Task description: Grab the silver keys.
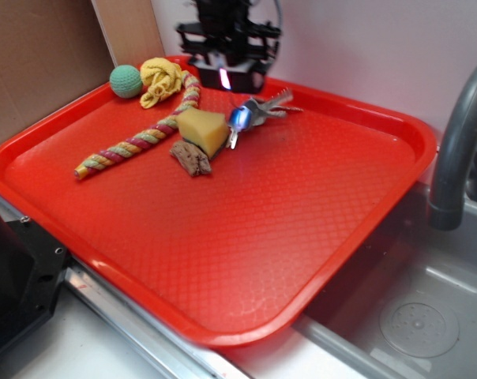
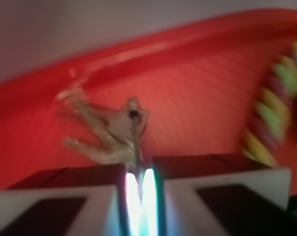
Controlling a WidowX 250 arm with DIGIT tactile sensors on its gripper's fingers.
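My gripper [image 2: 141,189] looks nearly shut with the keys' thin ring pinched; silver keys [image 1: 258,110] near the tray's [image 1: 302,237] far edge could swing.

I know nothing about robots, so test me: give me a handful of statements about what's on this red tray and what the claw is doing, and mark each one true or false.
1. The silver keys lie on the red tray. True.
2. The gripper is spread wide open. False: in the wrist view its two fingers stand almost together, with only a thin glowing slit between them.
3. The yellow sponge lies beside the keys. True.
4. The green ball sits at the tray's near edge. False: it is at the far corner, next to the yellow cloth.
5. The striped rope is draped over the keys. False: it lies apart from them, beyond the sponge.
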